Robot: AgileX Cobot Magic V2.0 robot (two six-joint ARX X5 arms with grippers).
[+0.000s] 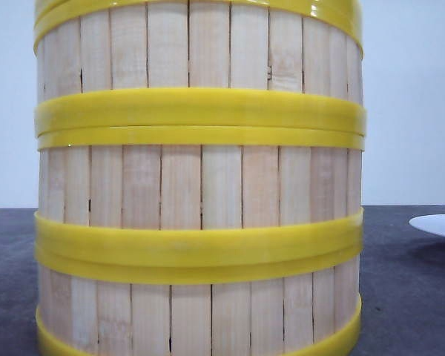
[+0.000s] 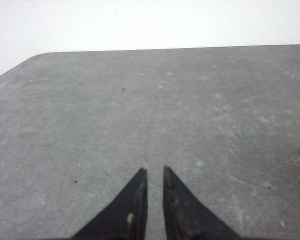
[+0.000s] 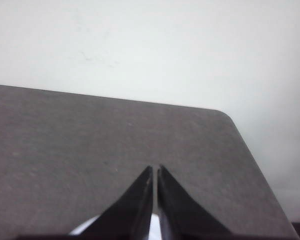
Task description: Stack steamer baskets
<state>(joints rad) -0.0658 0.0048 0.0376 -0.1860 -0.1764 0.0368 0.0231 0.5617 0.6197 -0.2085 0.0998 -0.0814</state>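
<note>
Three steamer baskets stand stacked in one column close to the front camera and fill most of that view: the bottom one (image 1: 200, 315), the middle one (image 1: 200, 185) and the top one (image 1: 200, 44), whose upper edge is cut off. Pale slat walls and yellow rims line up evenly. Neither gripper shows in the front view. My left gripper (image 2: 154, 169) hangs over bare grey table, its jaws drawn together to a narrow slit with nothing between them. My right gripper (image 3: 155, 167) is shut and empty, also over the table. No basket shows in either wrist view.
A white plate (image 1: 439, 225) lies on the dark grey table to the right of the stack, and its white edge (image 3: 85, 227) shows under the right fingers. A rounded table corner (image 3: 222, 114) lies ahead of the right gripper. A white wall stands behind.
</note>
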